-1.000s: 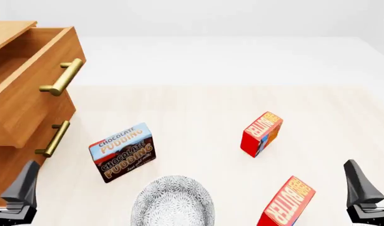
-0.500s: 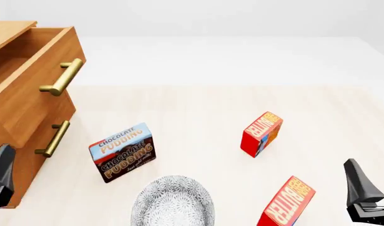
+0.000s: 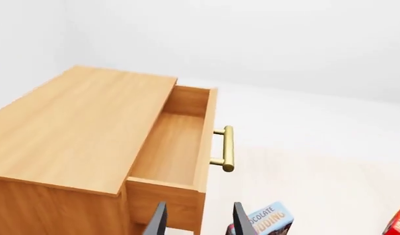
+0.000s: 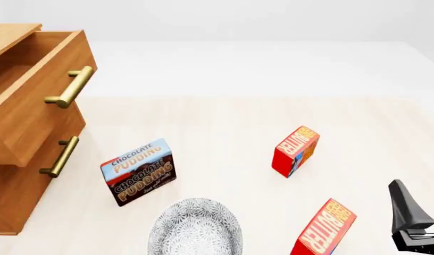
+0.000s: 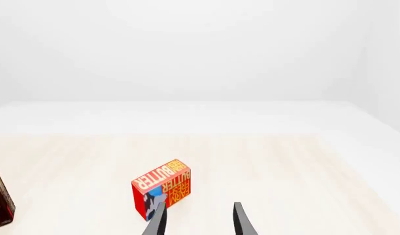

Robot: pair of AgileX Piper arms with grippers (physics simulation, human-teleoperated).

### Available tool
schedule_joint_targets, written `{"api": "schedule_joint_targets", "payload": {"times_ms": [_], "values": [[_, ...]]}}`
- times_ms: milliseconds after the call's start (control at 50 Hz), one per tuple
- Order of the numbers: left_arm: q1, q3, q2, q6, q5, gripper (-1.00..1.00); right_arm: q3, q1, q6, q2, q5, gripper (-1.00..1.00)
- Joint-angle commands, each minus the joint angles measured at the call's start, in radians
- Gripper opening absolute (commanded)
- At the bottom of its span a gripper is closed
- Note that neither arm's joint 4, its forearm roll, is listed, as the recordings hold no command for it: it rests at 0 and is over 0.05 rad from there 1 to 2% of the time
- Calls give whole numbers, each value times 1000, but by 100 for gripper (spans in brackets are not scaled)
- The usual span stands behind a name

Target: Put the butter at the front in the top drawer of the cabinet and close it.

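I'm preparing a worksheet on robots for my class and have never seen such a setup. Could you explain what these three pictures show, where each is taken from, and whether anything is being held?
These are simulator renders of two robot arms at a pale wooden table. One picture comes from a fixed camera above and behind the arms; the other two from cameras just behind each gripper.

On the left stands a honey-brown wooden cabinet, its top drawer pulled open. On the table lie a brown-and-blue chocolate pudding box, a grey patterned bowl and two red-and-orange butter boxes, one farther off, one at the front.

The left gripper faces the drawer; the right gripper points toward the farther butter box. Both are open and hold nothing.
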Motion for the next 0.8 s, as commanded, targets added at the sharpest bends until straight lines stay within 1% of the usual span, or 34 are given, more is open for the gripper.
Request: {"api": "schedule_joint_targets", "payload": {"times_ms": [20,60,80,100,120,180,200,280,320,360,400,420,460,500,600,620,660,680,720,740,780,800], "values": [[-9,-168,97,-4,103,100,2,0,-1,-9,6,100],[-20,-241,151,-5,152,100,2,0,-1,-9,7,100],[-20,-241,151,-5,152,100,2,0,-1,-9,7,100],[-30,-270,167,-7,167,100,2,0,-1,-9,7,100],[-30,-271,167,-7,167,100,2,0,-1,-9,7,100],[-31,-333,206,-9,205,100,2,0,-1,-9,7,100],[-31,-334,207,-9,205,100,2,0,-1,-9,7,100],[-38,-423,276,-17,277,100,2,0,-1,-10,8,100],[-51,-451,300,-25,291,100,2,0,-1,-10,8,100],[-45,-489,326,-18,317,100,2,0,-1,-9,7,100],[-42,-501,344,-16,327,100,2,0,-1,-9,7,100],[-35,-539,369,-7,356,100,2,0,-1,-9,7,100],[-38,-550,385,-5,368,100,2,0,-1,-9,7,100],[-56,-589,410,-18,388,100,2,0,-1,-9,7,100],[-53,-689,472,6,451,100,2,0,-1,-9,7,100],[-43,-698,483,5,456,100,2,0,-1,-9,7,100],[-81,-720,505,-21,469,100,2,0,-1,-9,7,100],[-85,-736,514,-27,477,100,2,0,-1,-9,7,100],[-79,-760,538,-18,496,100,2,0,-1,-9,7,100],[-79,-761,538,-18,496,100,2,0,-1,-9,7,100],[-81,-800,559,-24,527,100,2,0,-1,-9,7,100],[-81,-800,559,-24,527,100,2,0,-1,-9,7,100]]}}
